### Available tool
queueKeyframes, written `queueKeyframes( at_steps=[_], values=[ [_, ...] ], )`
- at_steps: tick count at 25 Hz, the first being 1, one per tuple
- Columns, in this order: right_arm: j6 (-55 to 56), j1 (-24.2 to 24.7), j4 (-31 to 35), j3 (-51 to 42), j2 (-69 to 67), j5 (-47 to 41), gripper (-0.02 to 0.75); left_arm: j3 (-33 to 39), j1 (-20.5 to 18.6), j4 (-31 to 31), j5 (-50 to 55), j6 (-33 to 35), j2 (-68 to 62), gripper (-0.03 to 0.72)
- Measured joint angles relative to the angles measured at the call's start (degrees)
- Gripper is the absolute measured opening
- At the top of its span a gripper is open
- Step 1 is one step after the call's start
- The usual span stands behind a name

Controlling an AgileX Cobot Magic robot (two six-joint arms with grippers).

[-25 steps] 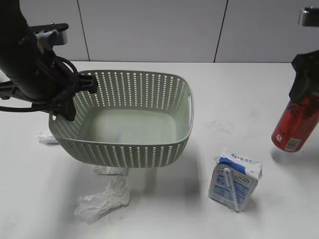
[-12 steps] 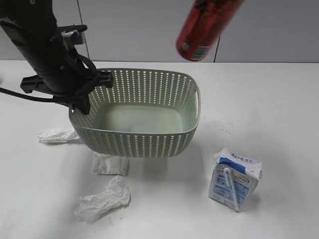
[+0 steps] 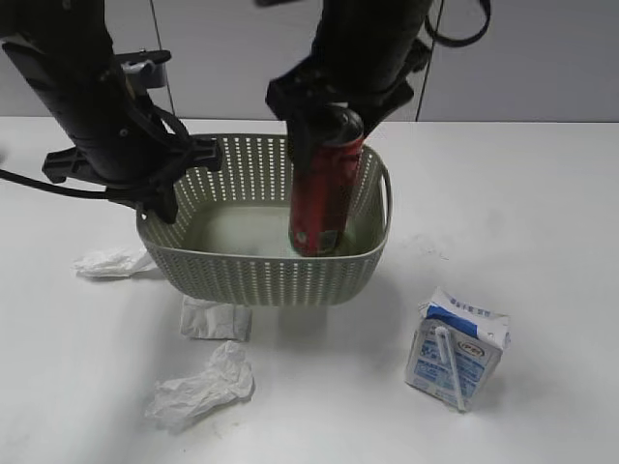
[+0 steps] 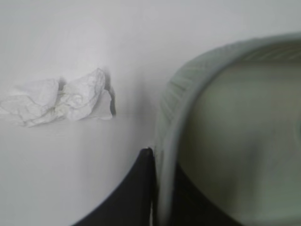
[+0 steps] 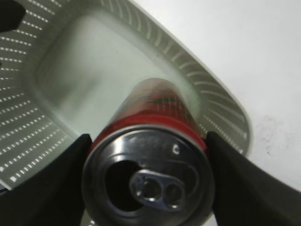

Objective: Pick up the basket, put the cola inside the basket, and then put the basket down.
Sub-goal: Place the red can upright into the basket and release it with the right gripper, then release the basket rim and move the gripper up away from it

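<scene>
The pale green slotted basket (image 3: 271, 275) hangs a little above the white table, held by its left rim. My left gripper (image 3: 160, 188) is shut on that rim; the left wrist view shows the rim (image 4: 167, 155) pinched between my dark fingers (image 4: 160, 188). My right gripper (image 3: 324, 111) is shut on the red cola can (image 3: 324, 184), upright and lowered inside the basket at its right side. In the right wrist view the can's opened silver top (image 5: 148, 181) sits between my fingers, with the basket floor (image 5: 89, 70) below.
A blue-and-white milk carton (image 3: 455, 350) with a straw stands at the front right. Crumpled white tissues lie left of the basket (image 3: 111, 261), under its front (image 3: 215, 319) and at the front left (image 3: 198, 387). One tissue shows in the left wrist view (image 4: 59, 101).
My right arm has swung the can from the right side of the table up over the basket and down into it. The basket has shifted slightly right and stays lifted.
</scene>
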State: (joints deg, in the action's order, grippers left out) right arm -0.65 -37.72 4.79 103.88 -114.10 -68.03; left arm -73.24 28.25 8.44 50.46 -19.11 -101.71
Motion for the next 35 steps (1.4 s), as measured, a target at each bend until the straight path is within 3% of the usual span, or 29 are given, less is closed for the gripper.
queueKeyframes(
  at_steps=[5,8,11,17,20,27,35],
  values=[
    [-3.2,0.0,5.4,1.0,-0.7,-0.3,0.519,0.0,-0.1,-0.3,0.9,0.2,-0.5,0.003],
    [-3.4,0.0,6.0,3.5,-0.7,-0.5,0.631,0.0,0.0,0.2,0.7,0.2,-0.5,0.003],
    [-3.6,0.0,6.0,6.3,-0.4,-0.5,0.645,0.0,0.0,0.1,0.9,0.2,-0.5,0.003],
    [-2.4,1.5,-3.4,8.8,3.7,-0.6,0.631,0.0,0.0,0.1,0.9,0.2,-0.5,0.003],
    [-1.8,6.1,-4.8,8.8,5.5,-0.6,0.626,0.0,0.0,0.0,0.5,0.2,-0.5,0.003],
    [-0.8,22.9,-4.8,8.0,6.4,-0.6,0.601,0.0,0.0,0.1,0.1,0.2,-0.5,0.003],
    [-2.9,37.0,-1.9,-6.3,15.3,-0.5,0.591,0.0,0.0,0.5,-1.0,0.2,-0.5,0.003]
  ],
)
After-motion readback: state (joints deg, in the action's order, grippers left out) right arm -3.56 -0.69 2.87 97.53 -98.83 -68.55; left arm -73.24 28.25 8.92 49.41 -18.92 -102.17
